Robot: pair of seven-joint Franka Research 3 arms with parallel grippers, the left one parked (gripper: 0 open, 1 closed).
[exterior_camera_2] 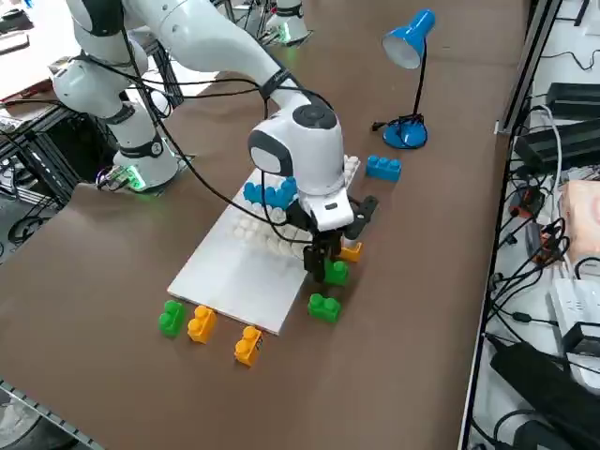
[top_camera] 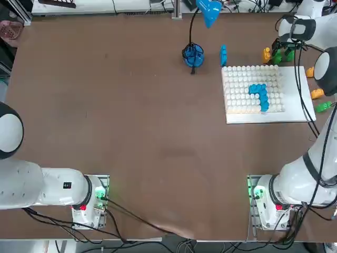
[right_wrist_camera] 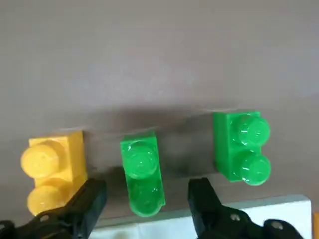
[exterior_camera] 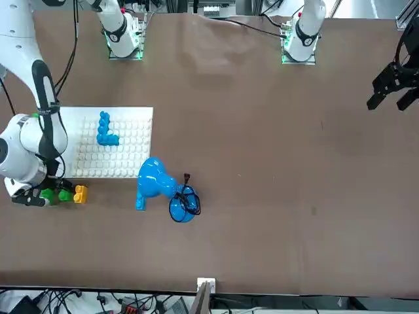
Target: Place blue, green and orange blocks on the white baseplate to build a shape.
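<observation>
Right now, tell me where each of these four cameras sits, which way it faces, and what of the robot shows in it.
Top: overhead, looking down; both arm bases at the bottom, white baseplate right.
Front: across the table, facing the robot; right gripper at left.
Right side: raised, looking diagonally; right arm over the baseplate's corner.
Right wrist: on the arm, looking down; open fingers flank the middle green block.
Shared: that green block also shows in the side view.

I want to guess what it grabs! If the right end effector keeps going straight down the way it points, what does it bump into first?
Most likely the middle green block. The right end effector is open, with a finger on each side of that block, between an orange block and another green block. How high it hangs is unclear.
</observation>
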